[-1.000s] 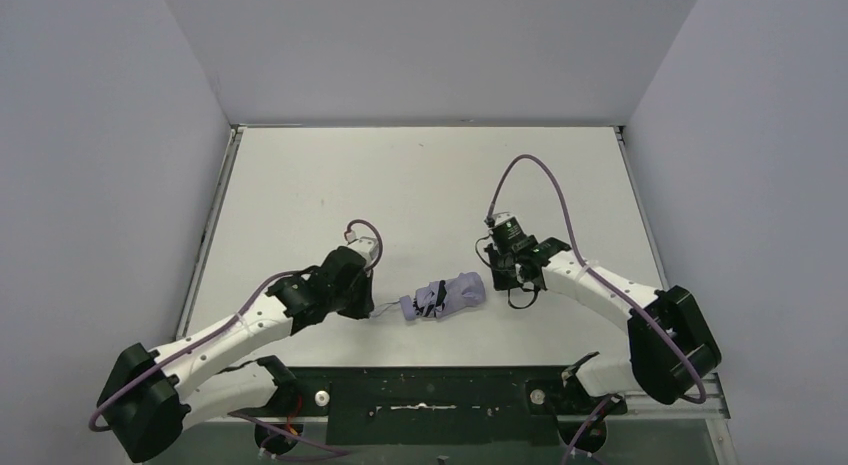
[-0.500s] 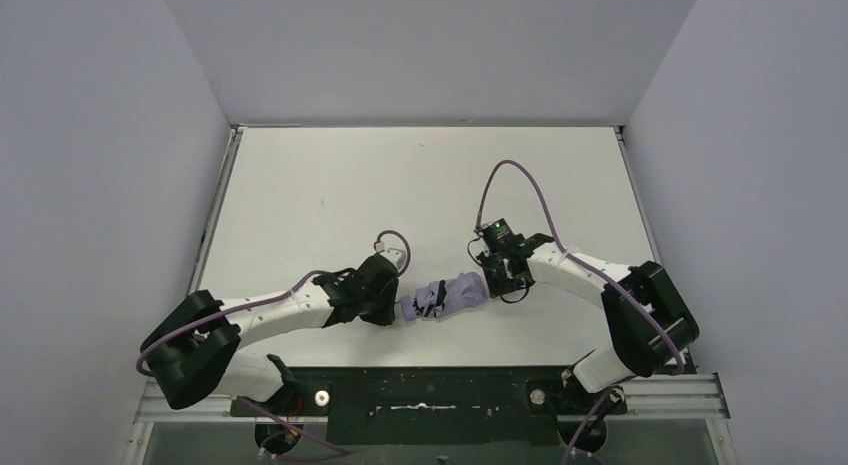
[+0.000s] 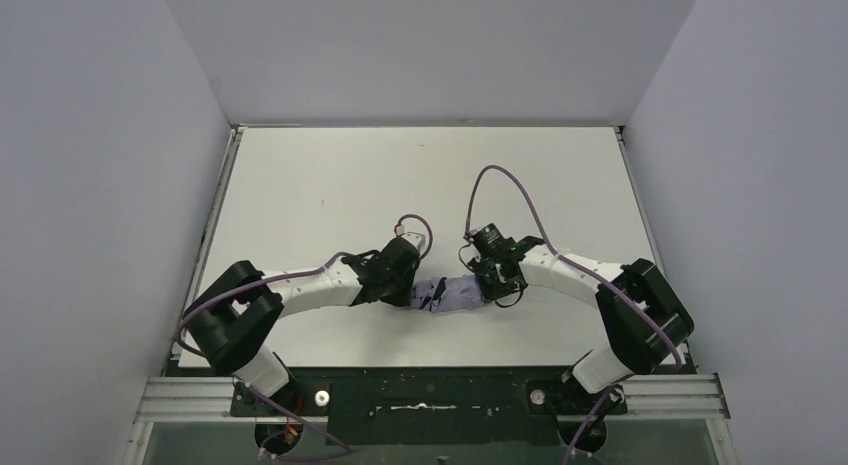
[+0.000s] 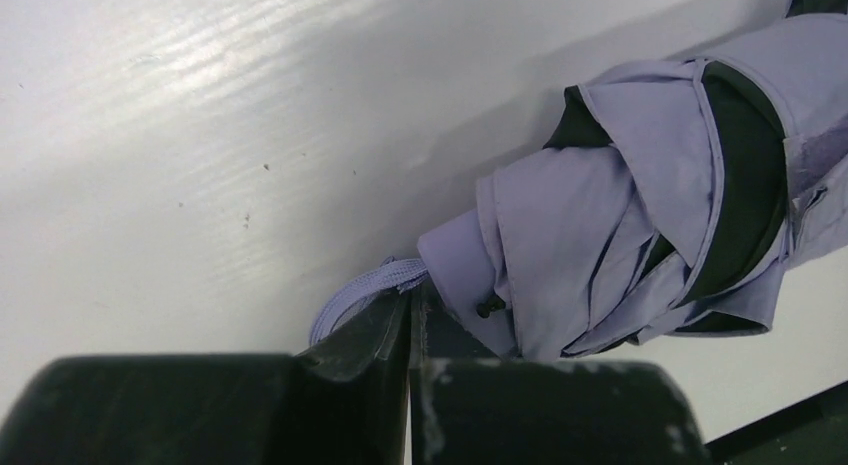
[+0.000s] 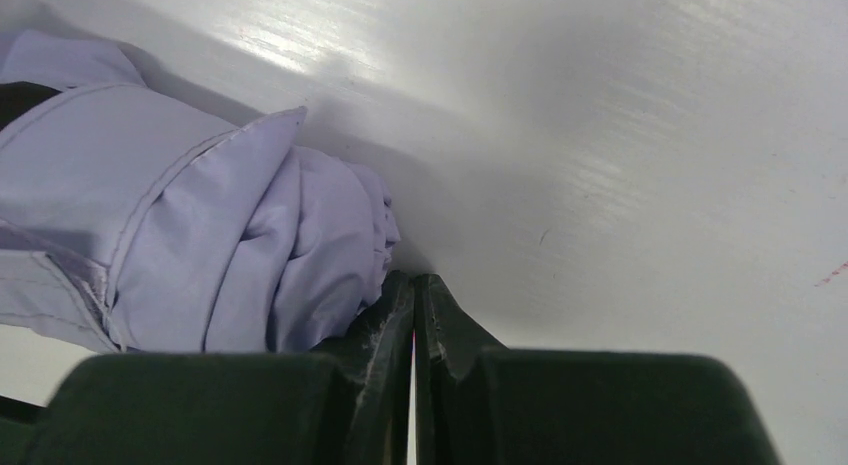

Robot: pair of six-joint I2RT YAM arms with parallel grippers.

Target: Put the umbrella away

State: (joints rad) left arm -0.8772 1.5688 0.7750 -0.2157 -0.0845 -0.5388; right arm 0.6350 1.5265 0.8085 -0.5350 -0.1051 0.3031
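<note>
The umbrella [image 3: 455, 292] is a folded pale lavender bundle with black parts, lying on the white table between my two grippers. My left gripper [image 3: 413, 289] is shut, and its tips press against the umbrella's left end. In the left wrist view the shut left gripper [image 4: 410, 293] touches the umbrella [image 4: 640, 185] beside its lavender wrist loop [image 4: 355, 293]. My right gripper [image 3: 491, 283] is shut against the umbrella's right end. In the right wrist view the shut right gripper [image 5: 413, 278] touches the umbrella's bunched fabric [image 5: 190, 215].
The white table [image 3: 330, 185] has raised rails on its left and right edges and grey walls around it. Purple cables loop above both wrists. A black base bar [image 3: 430, 395] runs along the near edge.
Both arms have closed in on the umbrella: the left gripper moved right to its handle end, the right gripper moved left to its fabric end. The umbrella now sits squeezed between them.
</note>
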